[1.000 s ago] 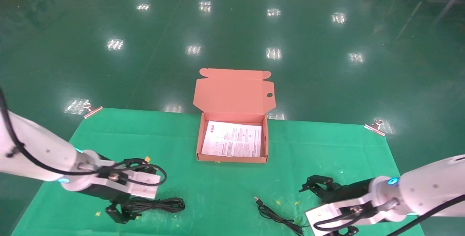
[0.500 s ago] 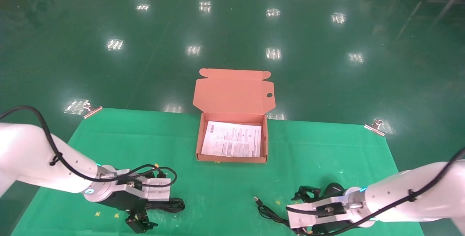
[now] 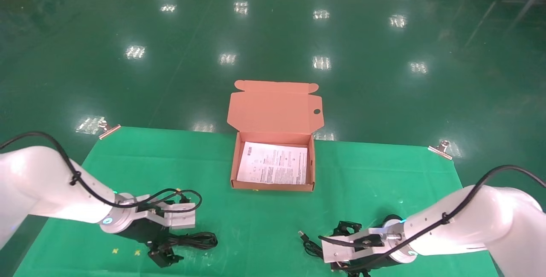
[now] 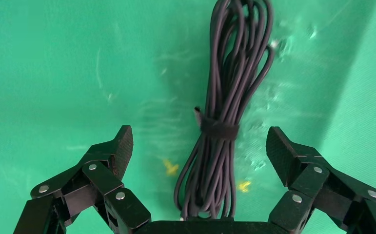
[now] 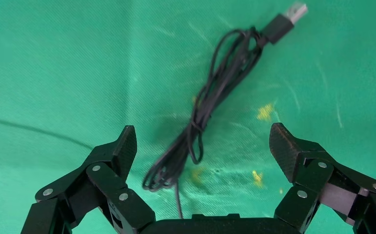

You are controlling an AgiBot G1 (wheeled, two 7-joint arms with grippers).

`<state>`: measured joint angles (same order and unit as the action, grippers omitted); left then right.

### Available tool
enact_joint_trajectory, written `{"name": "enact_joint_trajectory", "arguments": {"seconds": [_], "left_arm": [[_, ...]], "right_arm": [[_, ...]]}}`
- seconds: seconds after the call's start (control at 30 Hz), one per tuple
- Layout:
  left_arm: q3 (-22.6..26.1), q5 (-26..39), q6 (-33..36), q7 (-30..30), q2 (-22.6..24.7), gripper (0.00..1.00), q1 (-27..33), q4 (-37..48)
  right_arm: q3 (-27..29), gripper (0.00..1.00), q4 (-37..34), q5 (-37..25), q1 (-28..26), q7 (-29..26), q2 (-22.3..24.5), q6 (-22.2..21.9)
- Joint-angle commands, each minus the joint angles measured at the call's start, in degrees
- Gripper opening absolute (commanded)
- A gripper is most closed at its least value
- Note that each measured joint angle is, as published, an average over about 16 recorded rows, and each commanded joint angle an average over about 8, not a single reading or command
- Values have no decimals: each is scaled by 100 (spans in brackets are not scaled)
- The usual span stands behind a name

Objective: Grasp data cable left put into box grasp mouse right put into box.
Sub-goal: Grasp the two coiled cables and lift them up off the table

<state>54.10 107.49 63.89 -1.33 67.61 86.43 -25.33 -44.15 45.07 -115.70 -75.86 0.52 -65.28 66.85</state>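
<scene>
The data cable (image 3: 194,240), a flat black coil tied at its middle, lies on the green cloth at the front left. My left gripper (image 3: 164,245) is low over its near end and open. In the left wrist view the cable (image 4: 225,97) runs between the spread fingers of the gripper (image 4: 199,136). The mouse's cord (image 3: 311,247) with its USB plug (image 3: 302,235) lies at the front right. My right gripper (image 3: 339,251) is open over it; the cord (image 5: 200,117) lies between the fingers of the gripper (image 5: 203,130). The mouse body is hidden by my right wrist. The box (image 3: 315,170) stands open at the middle.
The box's lid (image 3: 275,108) stands up at the back and a white printed sheet (image 3: 273,164) lies on its bottom. Metal clips (image 3: 108,131) (image 3: 439,149) hold the green cloth (image 3: 375,170) at the table's far corners. Beyond is green floor.
Both arms have swung in and lowered. The left gripper has come down around the data cable's near end. The right gripper has moved left over the mouse cord. Nothing has been gripped.
</scene>
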Motion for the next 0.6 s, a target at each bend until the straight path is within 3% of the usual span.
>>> {"name": "enact_joint_trajectory", "arguments": {"seconds": [0.03,0.1,0.2,0.6], "left_arm": [[12,29,-86,127,64,22,32,163],[7,25,-134,202,105,2,48,302],[1,21,-174,256,143,0,62,424],[-3,12,-169,237,134,0,69,392]], "right_arm": [[-7,66,-122,-21,-21,51,-52,-61],[-4,41,-226,-34,-33,62,-83,-119],[1,3,-323,-43,-40,63,-110,-175],[7,0,-300,-41,-43,65,-100,-170]]}}
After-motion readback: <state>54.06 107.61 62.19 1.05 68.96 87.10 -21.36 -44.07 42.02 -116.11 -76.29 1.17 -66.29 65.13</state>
